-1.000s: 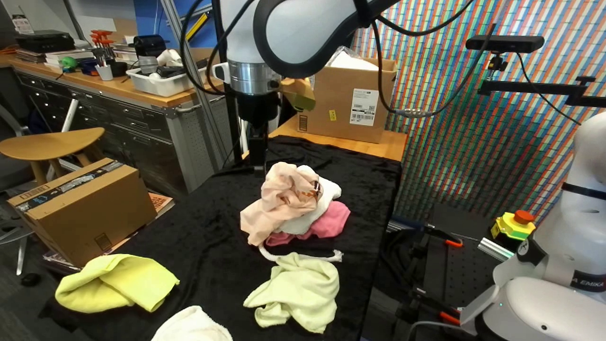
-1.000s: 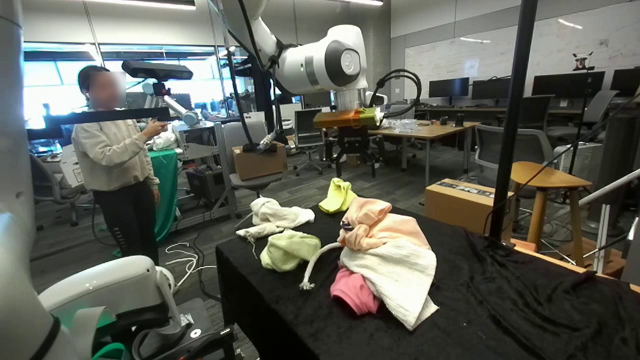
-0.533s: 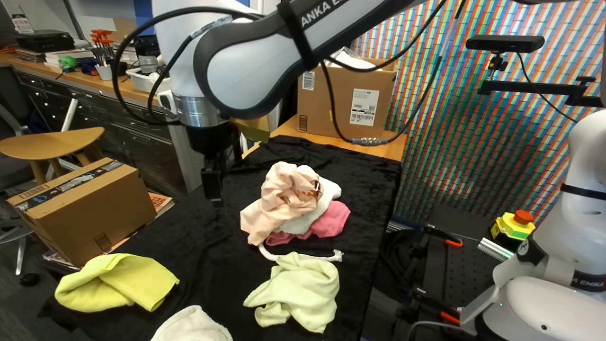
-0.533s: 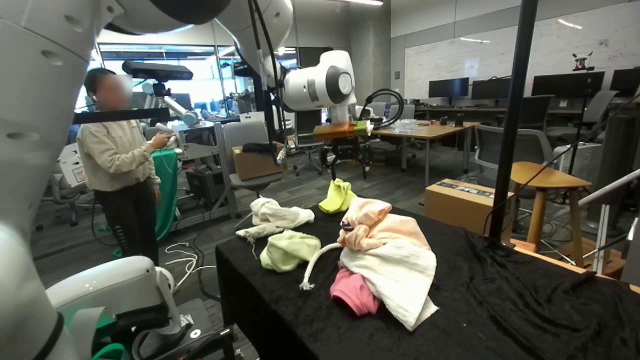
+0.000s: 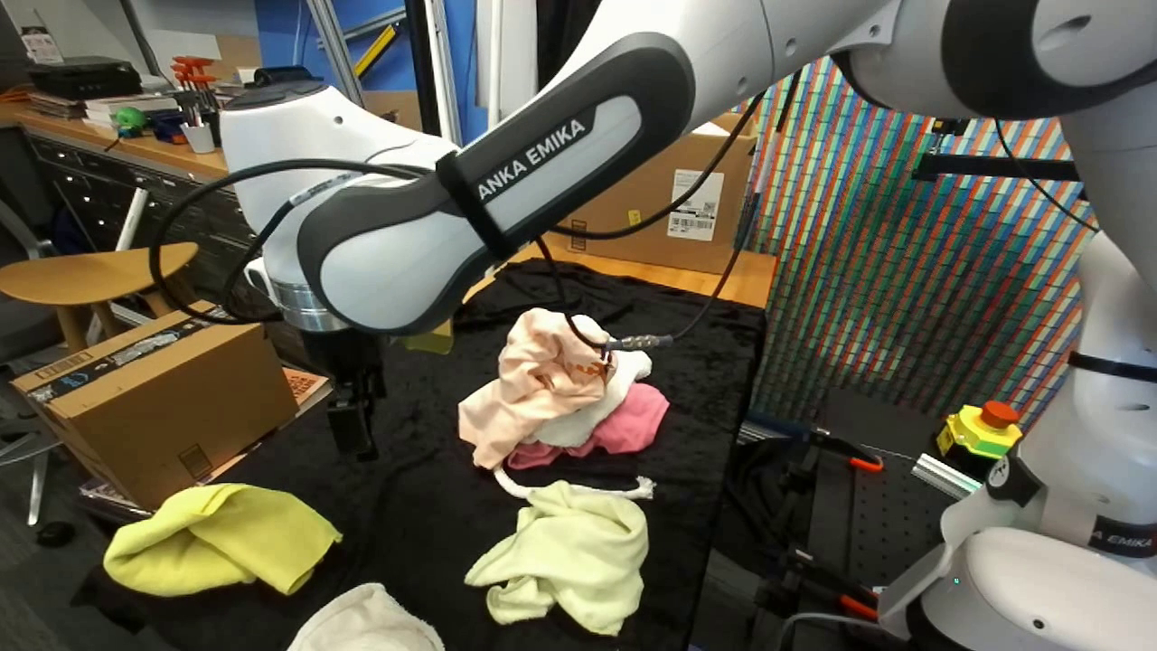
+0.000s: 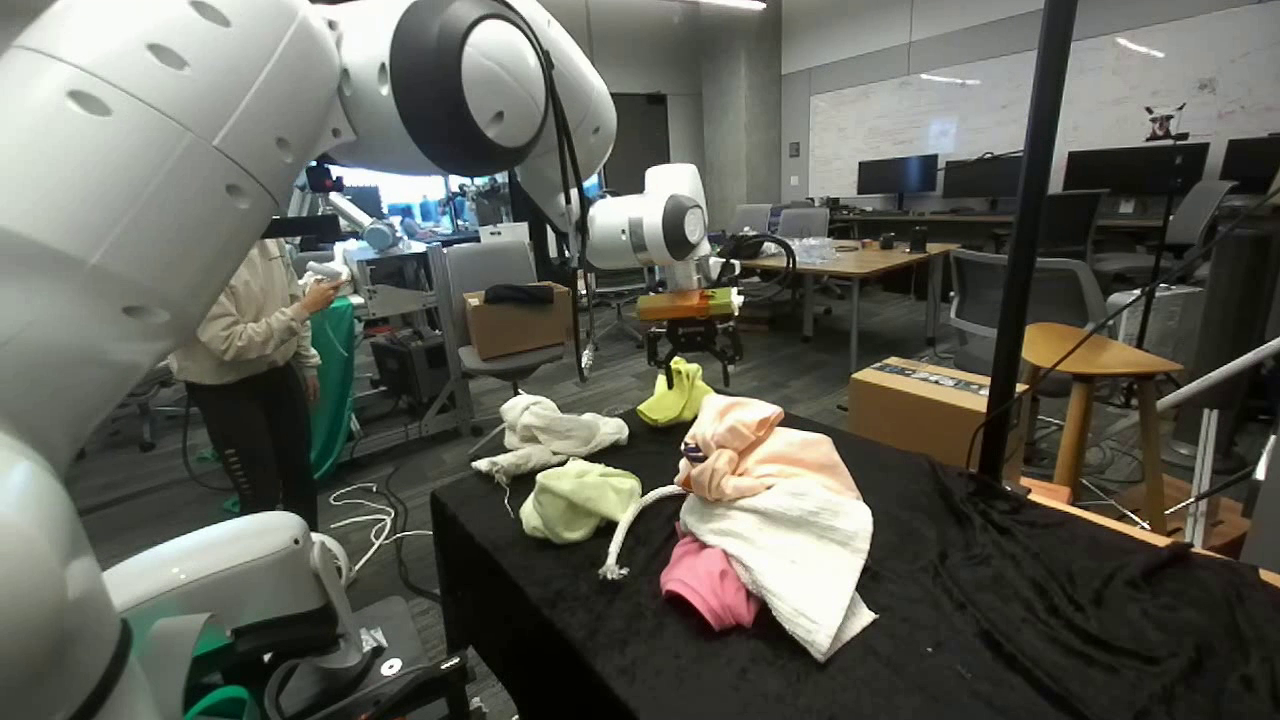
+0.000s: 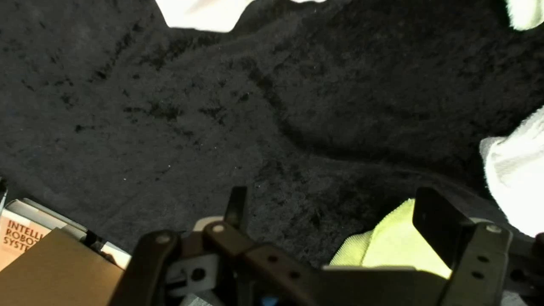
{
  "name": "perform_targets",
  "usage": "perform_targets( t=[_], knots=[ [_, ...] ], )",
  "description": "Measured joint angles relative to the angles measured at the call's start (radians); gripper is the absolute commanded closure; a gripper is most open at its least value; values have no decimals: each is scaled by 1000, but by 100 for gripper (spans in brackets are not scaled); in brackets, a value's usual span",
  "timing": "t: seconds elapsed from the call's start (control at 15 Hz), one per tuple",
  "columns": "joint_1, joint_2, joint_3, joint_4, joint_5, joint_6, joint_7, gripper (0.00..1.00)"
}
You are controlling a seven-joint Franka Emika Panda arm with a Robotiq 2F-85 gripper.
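- My gripper [image 7: 331,197] hangs above the black-covered table [image 5: 407,538], its two dark fingers [image 7: 437,225] spread wide apart.
- Nearest is a bright yellow cloth [image 7: 397,242], lying below on the table, apart from my fingertips; from my wrist, I see it partly hidden behind one finger.
- In an exterior view, that cloth sits by the table edge beside a tan cardboard box [image 5: 167,407].
- It is lemon-coloured and loosely folded: one end puffs into a rounded bulge, the other flattens into a straight-edged flap. Up close, part of its surface shows fine ribbing.
- A white cloth [image 7: 518,182], bunched and soft, lies near it, cut off by the border of my wrist view.
- A pale green cloth [image 5: 574,556] sits crumpled in plush folds near the table's right edge in an exterior view.
- Farther from my fingers rises a heap [image 5: 542,380]: a twisted peach cloth [image 6: 790,455] on top, a cream cloth [image 6: 790,555] with a crinkled, woven face under it, and a smooth rose-pink cloth [image 6: 708,585] at the bottom.
- From the heap curves a thick white rope [image 6: 624,530], its end frayed into a tuft.
- The table's covering [image 6: 1050,620] is black, velvety and creased.
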Motion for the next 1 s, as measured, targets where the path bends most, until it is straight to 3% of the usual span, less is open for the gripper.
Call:
perform_targets(
  t=[0.53,1.0],
  knots=[
    [42,133,-31,104,-4,138,43,0],
    [53,219,-31,189,-4,182,42,0]
  ],
)
